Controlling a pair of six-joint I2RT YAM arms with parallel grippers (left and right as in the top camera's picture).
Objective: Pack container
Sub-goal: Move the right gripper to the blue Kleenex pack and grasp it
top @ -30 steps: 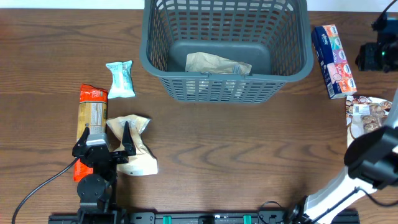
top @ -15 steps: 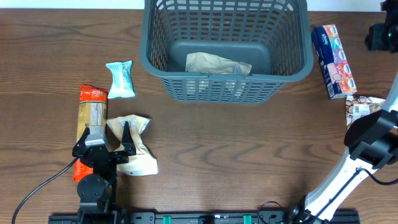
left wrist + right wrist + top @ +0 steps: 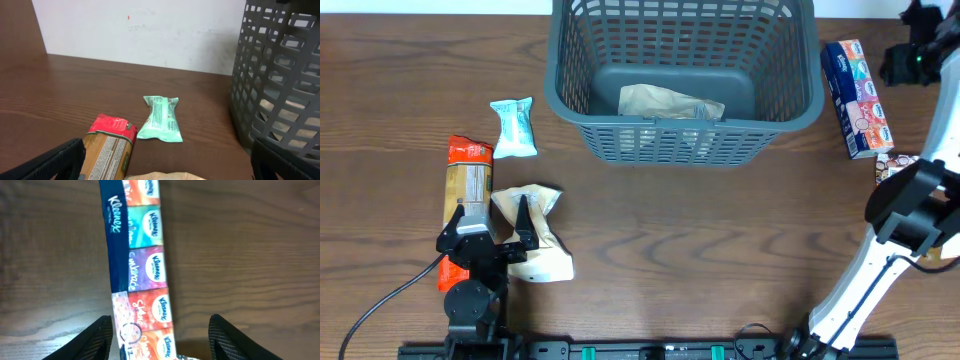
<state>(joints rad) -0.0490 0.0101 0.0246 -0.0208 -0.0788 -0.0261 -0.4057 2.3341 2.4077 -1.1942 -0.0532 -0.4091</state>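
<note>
Hovering above the Kleenex tissue multipack (image 3: 142, 265) at the far right of the table (image 3: 700, 240), the right gripper (image 3: 161, 332) is keeping its jaws part open and gripping nothing. In the wrist view the pack is running lengthwise away from the camera at a slight slant. It is also sitting off-centre, with one finger almost over its dark blue edge.

The step in hand looks like a pick of this pack. To do it well, I would be shifting sideways until the pack lies evenly between the fingers, turning the wrist to match the slant, and closing across the narrow width near the middle so the long pack is not drooping at one end.

The container (image 3: 682, 140), a dark grey slotted basket, is standing at the far centre, just left of the pack, with one crumpled beige packet (image 3: 670, 103) lying on its floor. The lift needs to be clearing its thick rim before release over the bare floor beside that packet.

The left gripper (image 3: 498, 228) is resting near left, jaws apart and empty, over a beige pouch (image 3: 545, 255).
</note>
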